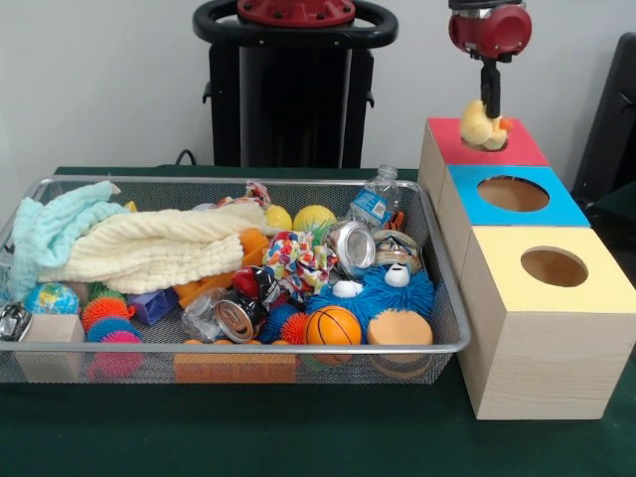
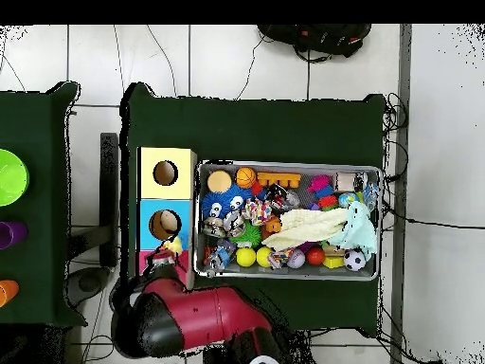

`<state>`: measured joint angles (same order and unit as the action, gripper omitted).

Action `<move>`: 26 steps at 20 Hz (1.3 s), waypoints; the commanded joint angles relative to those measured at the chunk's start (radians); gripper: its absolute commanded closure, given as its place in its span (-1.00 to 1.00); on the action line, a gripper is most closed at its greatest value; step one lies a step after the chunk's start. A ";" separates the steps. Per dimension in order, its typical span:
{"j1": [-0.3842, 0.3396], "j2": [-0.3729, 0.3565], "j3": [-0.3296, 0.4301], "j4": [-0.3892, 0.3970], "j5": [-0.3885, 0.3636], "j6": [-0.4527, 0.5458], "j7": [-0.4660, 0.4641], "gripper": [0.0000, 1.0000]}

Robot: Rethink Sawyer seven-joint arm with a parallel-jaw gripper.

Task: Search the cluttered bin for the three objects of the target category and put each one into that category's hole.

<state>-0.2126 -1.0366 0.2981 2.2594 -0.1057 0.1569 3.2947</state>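
Observation:
My gripper (image 1: 489, 107) hangs over the red-topped box (image 1: 517, 149) at the back of a row of three boxes. It is shut on a yellow rubber duck (image 1: 482, 127), which sits just at the red box's hole and hides it. In the overhead view the duck (image 2: 171, 246) shows beside the red arm (image 2: 189, 318), which covers much of the red box (image 2: 149, 262). The blue box's hole (image 1: 513, 194) and the yellow box's hole (image 1: 554, 267) are both in plain sight. The wire-mesh bin (image 1: 298, 348) is to the left of the boxes.
The bin (image 2: 289, 165) holds a cream towel (image 1: 149, 248), a mint cloth (image 1: 55, 229), crushed cans (image 1: 350, 246), a water bottle (image 1: 375, 202), a small basketball (image 1: 333, 326), a blue fuzzy toy (image 1: 383, 293) and several balls. A green bowl (image 2: 8, 176) stands on a side table.

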 commanded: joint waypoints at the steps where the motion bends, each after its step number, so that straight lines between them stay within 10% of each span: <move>1: -0.008 -0.026 0.155 0.138 0.093 -0.065 0.109 1.00; 12: 0.197 0.171 -0.051 0.071 0.060 -0.237 0.100 1.00; 20: 0.272 0.217 -0.041 0.116 0.085 -0.363 0.138 1.00; 26: 0.285 0.092 0.017 0.216 0.123 -0.361 0.199 1.00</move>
<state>0.0782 -0.9020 0.2904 2.3949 -0.0465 -0.1682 3.2947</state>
